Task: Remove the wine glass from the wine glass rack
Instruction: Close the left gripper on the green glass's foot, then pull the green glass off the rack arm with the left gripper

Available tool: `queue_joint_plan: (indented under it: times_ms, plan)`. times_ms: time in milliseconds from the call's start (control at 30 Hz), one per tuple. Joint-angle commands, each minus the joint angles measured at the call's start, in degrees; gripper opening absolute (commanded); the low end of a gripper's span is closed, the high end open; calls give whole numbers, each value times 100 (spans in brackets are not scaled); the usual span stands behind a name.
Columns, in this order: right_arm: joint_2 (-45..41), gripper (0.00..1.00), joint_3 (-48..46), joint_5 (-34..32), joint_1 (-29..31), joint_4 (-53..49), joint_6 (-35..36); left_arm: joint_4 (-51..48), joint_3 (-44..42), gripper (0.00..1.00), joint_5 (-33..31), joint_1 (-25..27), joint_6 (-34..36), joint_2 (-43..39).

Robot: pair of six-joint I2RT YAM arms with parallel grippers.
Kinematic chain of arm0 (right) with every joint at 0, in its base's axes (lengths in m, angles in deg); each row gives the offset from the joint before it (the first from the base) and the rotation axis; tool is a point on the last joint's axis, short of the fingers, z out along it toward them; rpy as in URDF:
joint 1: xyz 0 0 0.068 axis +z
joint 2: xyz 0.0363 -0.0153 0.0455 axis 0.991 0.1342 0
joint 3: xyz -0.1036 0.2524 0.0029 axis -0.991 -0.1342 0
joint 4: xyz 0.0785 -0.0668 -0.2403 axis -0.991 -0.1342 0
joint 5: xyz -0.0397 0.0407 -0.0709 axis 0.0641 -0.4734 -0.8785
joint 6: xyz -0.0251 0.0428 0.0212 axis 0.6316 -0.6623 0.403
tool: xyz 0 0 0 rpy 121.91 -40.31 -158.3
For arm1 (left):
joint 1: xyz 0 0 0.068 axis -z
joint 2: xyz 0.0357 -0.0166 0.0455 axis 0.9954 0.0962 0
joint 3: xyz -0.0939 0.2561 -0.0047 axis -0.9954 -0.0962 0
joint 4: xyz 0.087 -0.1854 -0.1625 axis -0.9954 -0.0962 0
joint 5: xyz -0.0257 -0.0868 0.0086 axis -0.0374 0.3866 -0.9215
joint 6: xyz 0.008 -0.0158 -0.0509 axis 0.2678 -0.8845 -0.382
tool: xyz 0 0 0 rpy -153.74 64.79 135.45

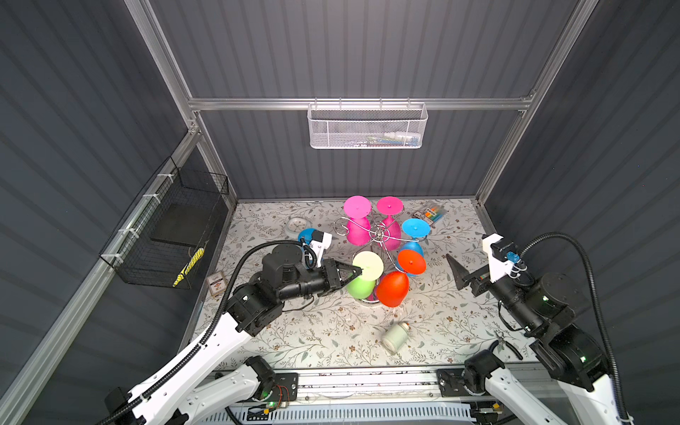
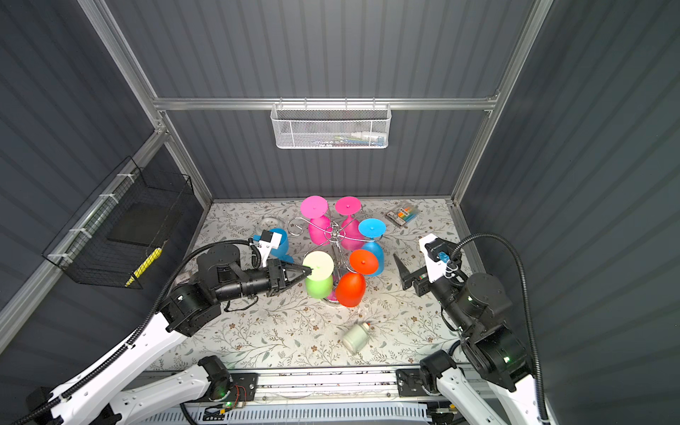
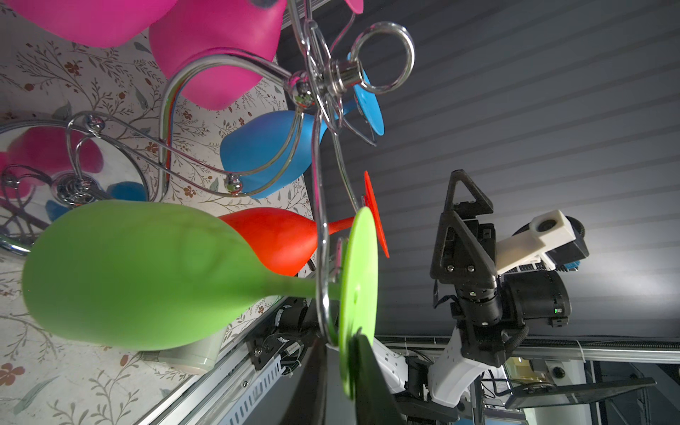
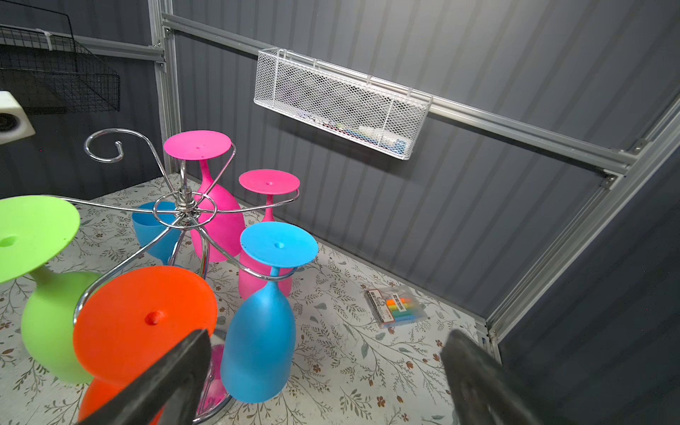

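L claw (image 1: pixel 356 271) reaches in level from the left, jaws nearly together, pinching the near edge of the green wine glass's foot. L wrist view shows the disc's rim sitting between both fingers.

Green wine glass (image 1: pixel 362 287) hangs bowl-down on the front-left scroll of the wine glass rack (image 1: pixel 378 232). Its long axis is roughly vertical w/ a slight tilt, stem inside the wire curl. L arm is by far the nearer.

Way out prob. runs outward from the hub, back toward the claw. Bare tablecloth (image 1: pixel 294 331) front-left gives room.

Tight side is the right: orange glass (image 1: pixel 393 289) has its bowl just beside green's, can't tell if touching.

R claw (image 4: pixel 327 335) is spread wide, holding nothing, well apart to the right of the rack.
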Motion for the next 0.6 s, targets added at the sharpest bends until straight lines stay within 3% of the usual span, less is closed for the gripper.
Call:
queue_joint_plan:
  times_ms: [0,567]
  plan:
    - [-61,99,108,4,25,12,37,-214,212,15,-48,40,27,-46]
    - [-56,99,104,41,27,49,81,-356,379,7,-234,38,126,-150]
